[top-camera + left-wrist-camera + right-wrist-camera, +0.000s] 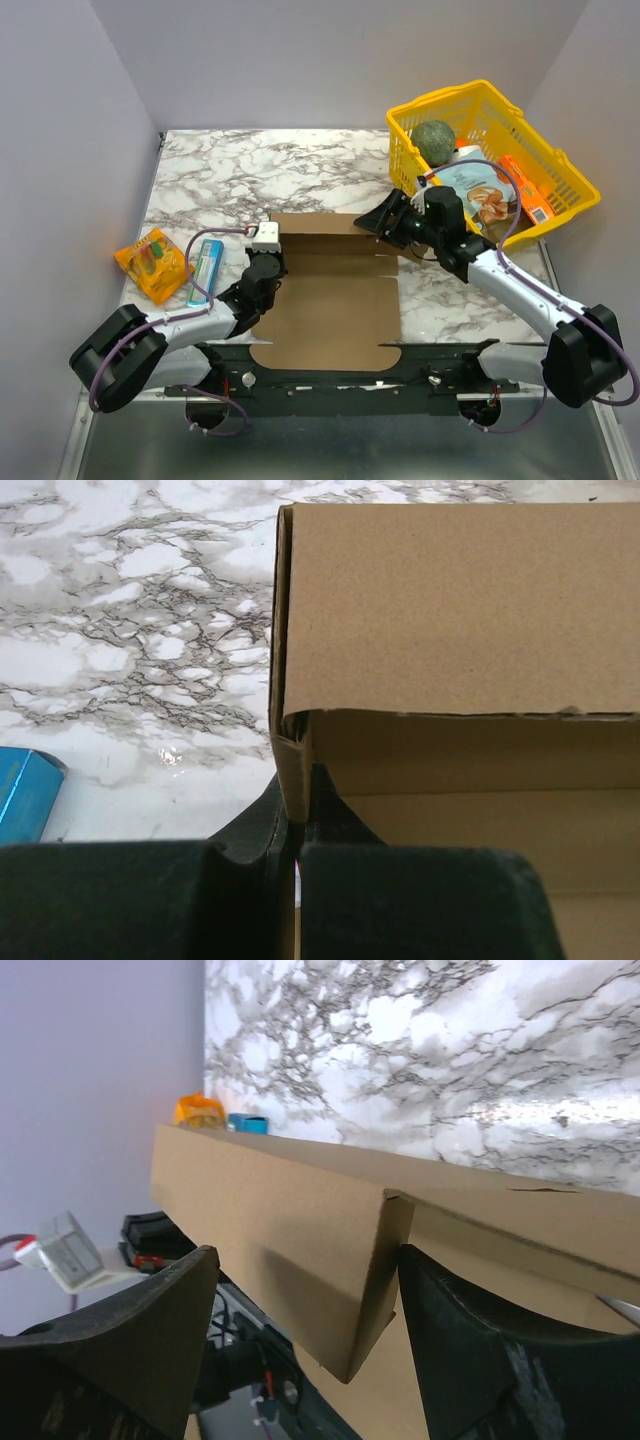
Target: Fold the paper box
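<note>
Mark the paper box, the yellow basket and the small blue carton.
paper box [335, 320], top view, on its flat middle panel.
yellow basket [440, 96], top view, on its far rim.
small blue carton [205, 268], top view, on its upper face.

paper box [330, 310] centre | basket [403, 150] far right — carton [205, 270] left

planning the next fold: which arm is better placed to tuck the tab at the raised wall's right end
Right: the right gripper, open, straddles that tab of the paper box; the left gripper is shut on its left wall.
</note>
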Controlling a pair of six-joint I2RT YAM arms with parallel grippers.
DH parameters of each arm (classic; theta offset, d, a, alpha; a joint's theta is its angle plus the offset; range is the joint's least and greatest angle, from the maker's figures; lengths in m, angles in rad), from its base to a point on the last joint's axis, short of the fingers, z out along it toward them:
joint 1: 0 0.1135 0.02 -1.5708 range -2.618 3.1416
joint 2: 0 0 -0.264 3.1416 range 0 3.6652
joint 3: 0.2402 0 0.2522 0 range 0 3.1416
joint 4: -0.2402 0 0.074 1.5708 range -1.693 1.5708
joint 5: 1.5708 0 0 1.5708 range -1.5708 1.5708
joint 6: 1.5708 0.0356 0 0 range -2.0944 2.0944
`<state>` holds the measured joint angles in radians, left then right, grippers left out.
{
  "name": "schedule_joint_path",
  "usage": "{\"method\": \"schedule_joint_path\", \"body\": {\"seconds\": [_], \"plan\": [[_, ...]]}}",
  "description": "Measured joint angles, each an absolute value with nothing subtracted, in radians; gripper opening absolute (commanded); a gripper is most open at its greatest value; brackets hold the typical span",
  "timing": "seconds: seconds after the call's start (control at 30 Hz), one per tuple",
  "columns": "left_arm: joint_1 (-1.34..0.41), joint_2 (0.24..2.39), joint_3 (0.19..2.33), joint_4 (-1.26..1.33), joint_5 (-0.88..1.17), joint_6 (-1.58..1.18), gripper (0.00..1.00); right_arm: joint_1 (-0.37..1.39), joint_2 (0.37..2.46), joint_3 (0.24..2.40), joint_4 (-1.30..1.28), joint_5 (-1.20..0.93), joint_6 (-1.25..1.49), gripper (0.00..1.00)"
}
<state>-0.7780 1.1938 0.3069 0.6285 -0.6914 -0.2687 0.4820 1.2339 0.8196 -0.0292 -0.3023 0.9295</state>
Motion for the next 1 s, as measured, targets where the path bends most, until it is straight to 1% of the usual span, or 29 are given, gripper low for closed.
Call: {"method": "schedule_joint_path", "body": {"seconds": [0.03,0.07,0.3,0.4,0.43,0.53,0.63,0.7,0.73,0.87,0.97,1.0], "plan": [[-0.778,1.187,0.304,0.628,-0.691,-0.271,0.00,0.482,1.227,0.805,-0.006,-0.305,0.948,0.71],[-0.778,1.178,0.301,0.626,-0.691,-0.272,0.00,0.482,1.221,0.792,0.015,-0.308,0.970,0.70],[-0.773,1.125,0.295,0.610,-0.690,-0.277,0.00,0.480,1.203,0.772,0.097,-0.319,1.049,0.63],[-0.773,1.107,0.295,0.603,-0.690,-0.279,0.00,0.480,1.191,0.763,0.128,-0.324,1.074,0.58],[-0.773,1.102,0.295,0.601,-0.688,-0.279,0.00,0.480,1.187,0.756,0.143,-0.327,1.083,0.54],[-0.773,1.087,0.292,0.596,-0.688,-0.279,0.00,0.480,1.182,0.735,0.181,-0.332,1.111,0.47],[-0.773,1.081,0.289,0.595,-0.688,-0.283,0.00,0.479,1.182,0.732,0.200,-0.337,1.127,0.44],[-0.773,1.076,0.289,0.595,-0.686,-0.286,0.00,0.479,1.181,0.732,0.210,-0.338,1.134,0.39],[-0.773,1.074,0.289,0.595,-0.685,-0.290,0.00,0.479,1.181,0.731,0.215,-0.338,1.141,0.34],[-0.773,1.065,0.287,0.596,-0.669,-0.301,0.00,0.479,1.163,0.731,0.226,-0.339,1.156,0.27],[-0.773,1.064,0.287,0.597,-0.659,-0.305,0.00,0.479,1.157,0.731,0.231,-0.338,1.162,0.16],[-0.773,1.064,0.287,0.597,-0.658,-0.305,0.00,0.479,1.157,0.730,0.231,-0.338,1.163,0.15]]}}
